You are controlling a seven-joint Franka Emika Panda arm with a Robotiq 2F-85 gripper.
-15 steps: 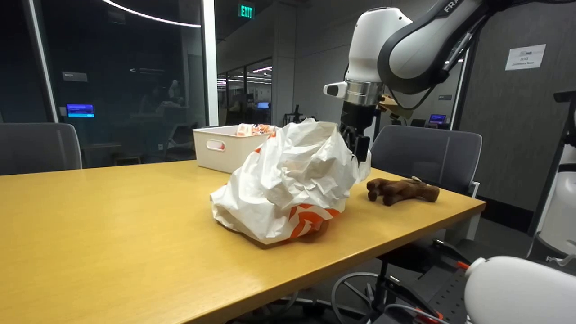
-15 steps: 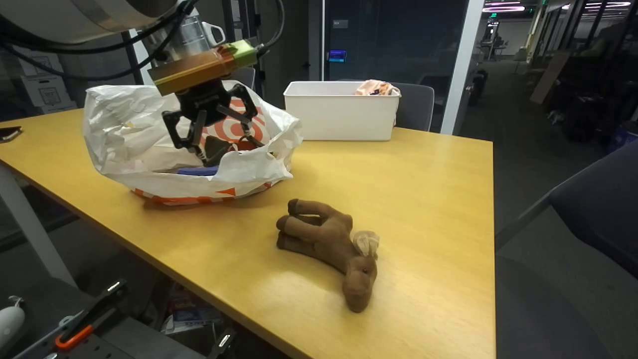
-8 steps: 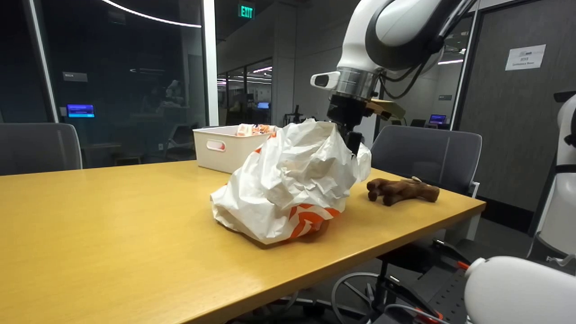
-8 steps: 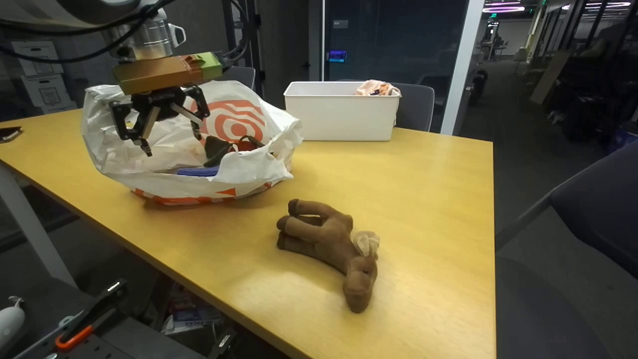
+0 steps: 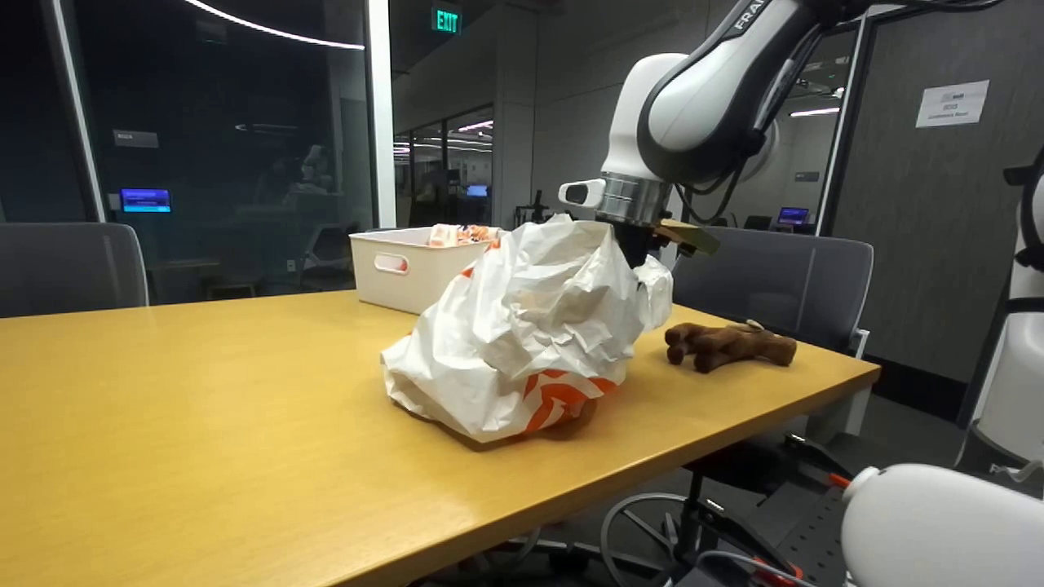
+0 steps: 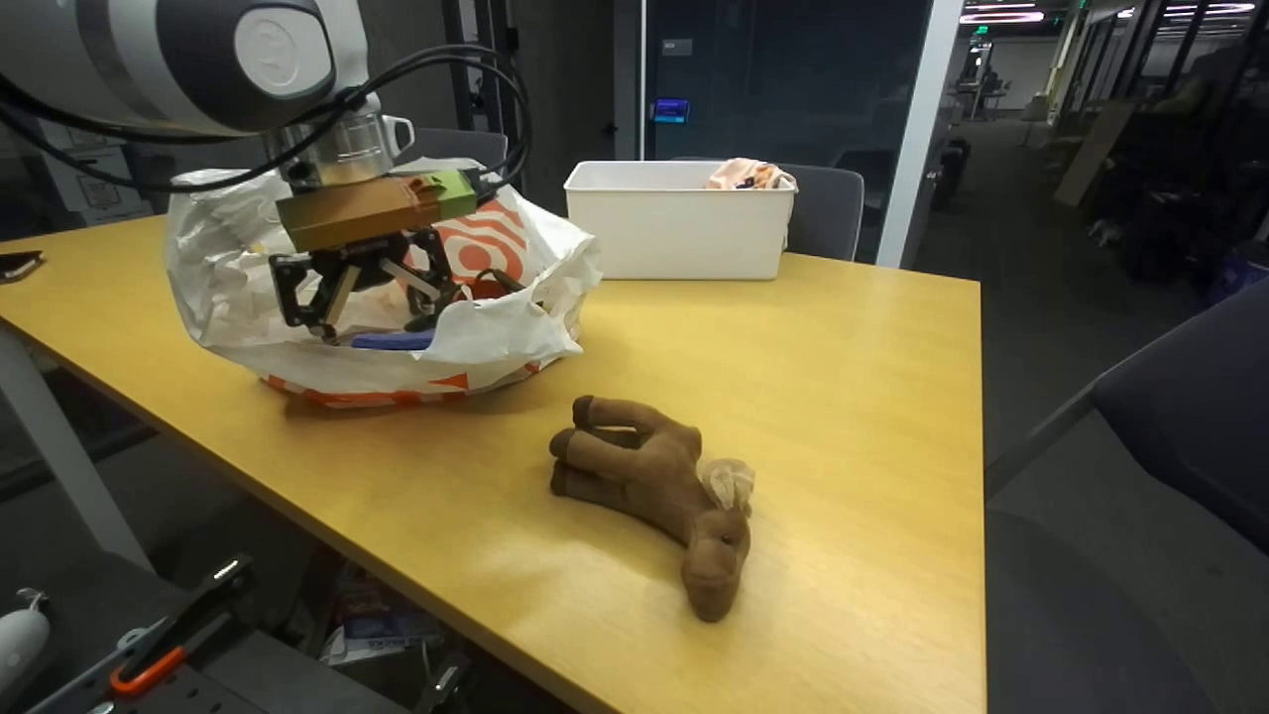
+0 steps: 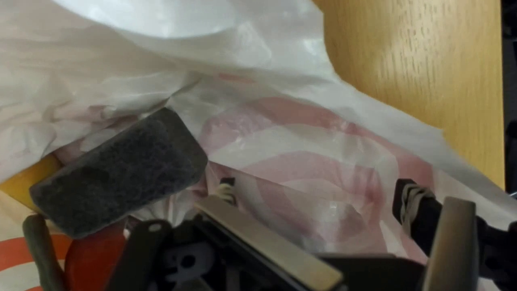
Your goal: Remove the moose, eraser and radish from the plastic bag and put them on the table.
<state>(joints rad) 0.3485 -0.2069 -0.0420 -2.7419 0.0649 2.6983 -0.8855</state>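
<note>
The moose, a brown plush (image 6: 644, 466), lies on its side on the table in both exterior views (image 5: 730, 346). The white plastic bag (image 6: 525, 332) stands with its mouth towards an exterior view. My gripper (image 6: 375, 327) is inside the bag mouth; the bag hides its fingers in an exterior view. In the wrist view my gripper (image 7: 315, 188) is open and empty over the bag lining. The eraser, a dark grey felt block (image 7: 121, 173), lies left of it, close to the left fingertip. The radish, red (image 7: 95, 256) with a green stalk (image 7: 42, 252), is partly hidden below the eraser.
A blue item (image 6: 392, 340) shows at the bag's lower lip; I cannot tell what it is. A yellow item (image 7: 30, 182) sits under the eraser. A white bin (image 6: 684, 233) holding patterned cloth (image 6: 750, 175) stands behind. A phone-like object (image 6: 20, 266) lies at the table's far end.
My gripper moved away from the dark item in the bag, then came back and lower into the bag mouth. The moose and the bag have not moved noticeably.
</note>
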